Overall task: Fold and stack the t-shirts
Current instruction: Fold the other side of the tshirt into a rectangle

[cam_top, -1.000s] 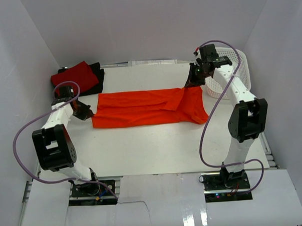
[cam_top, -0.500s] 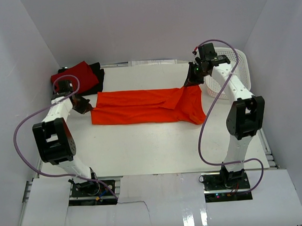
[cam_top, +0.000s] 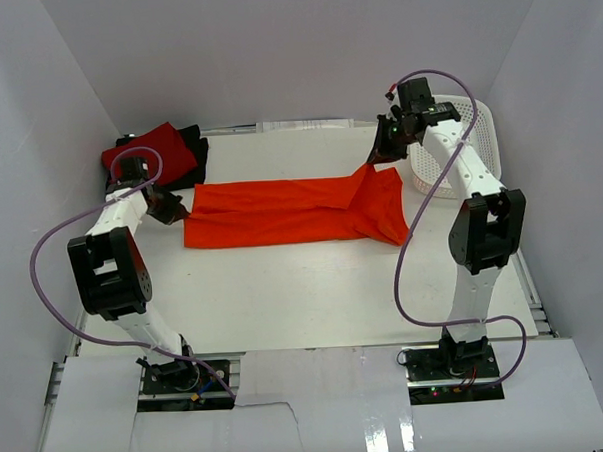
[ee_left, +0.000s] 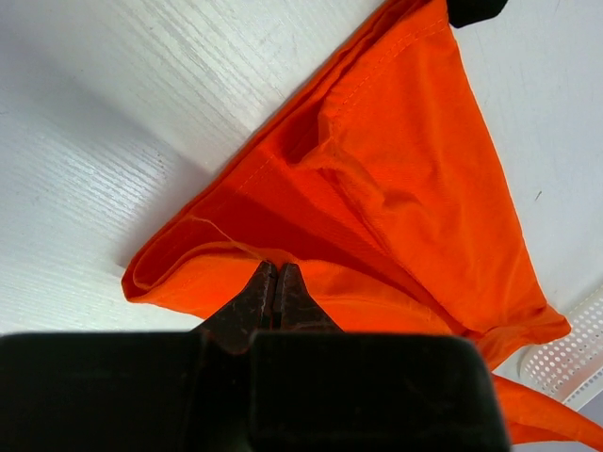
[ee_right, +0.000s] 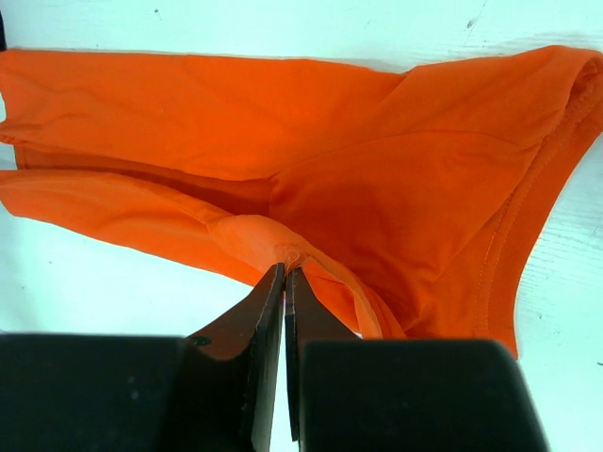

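The orange t-shirt [cam_top: 281, 211] lies stretched in a long band across the middle of the table. My left gripper [cam_top: 174, 207] is shut on the shirt's left end; in the left wrist view its tips [ee_left: 274, 271] pinch a fold of the orange t-shirt [ee_left: 405, 179]. My right gripper [cam_top: 371, 163] is shut on the shirt's far right corner and lifts it a little; in the right wrist view the tips [ee_right: 285, 271] pinch a bunched seam of the orange t-shirt [ee_right: 377, 160]. The crimson t-shirt [cam_top: 148, 151] lies folded on the black t-shirt [cam_top: 193, 163] at the back left.
A white perforated basket [cam_top: 468, 144] stands at the back right, just behind my right arm; its corner [ee_left: 565, 358] also shows in the left wrist view. White walls close in the table [cam_top: 305, 296] on the left, back and right.
Both grippers have moved toward the back of the table with the orange t-shirt's ends still held. The shirt has shifted back, and its right corner is raised more.
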Action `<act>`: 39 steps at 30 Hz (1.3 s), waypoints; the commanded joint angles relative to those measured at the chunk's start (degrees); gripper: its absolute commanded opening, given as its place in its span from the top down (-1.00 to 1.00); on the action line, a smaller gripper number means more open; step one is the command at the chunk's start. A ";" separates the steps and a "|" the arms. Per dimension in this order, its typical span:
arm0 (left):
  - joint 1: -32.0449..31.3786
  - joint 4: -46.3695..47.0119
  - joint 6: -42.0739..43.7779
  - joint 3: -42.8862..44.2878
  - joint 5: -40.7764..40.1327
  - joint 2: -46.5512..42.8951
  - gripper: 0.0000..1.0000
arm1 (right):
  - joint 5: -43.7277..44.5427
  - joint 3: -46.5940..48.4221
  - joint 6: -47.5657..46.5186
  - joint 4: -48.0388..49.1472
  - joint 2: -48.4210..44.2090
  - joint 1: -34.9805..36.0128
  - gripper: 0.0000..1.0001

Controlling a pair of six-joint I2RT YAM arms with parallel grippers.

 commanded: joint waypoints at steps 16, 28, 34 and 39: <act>-1.00 0.75 0.95 5.01 -1.49 4.10 1.00 | -2.83 7.42 -0.22 0.86 8.05 -0.39 0.85; -1.00 0.75 0.86 4.39 -2.81 3.13 1.00 | -4.33 11.03 0.39 0.85 10.78 -0.39 0.85; -1.00 0.84 0.68 3.78 -3.51 3.13 1.00 | -5.38 11.21 0.48 2.08 11.39 -0.39 0.84; -1.00 0.84 0.59 3.69 -3.07 4.10 1.00 | -6.70 12.00 0.66 3.58 13.06 -0.39 0.85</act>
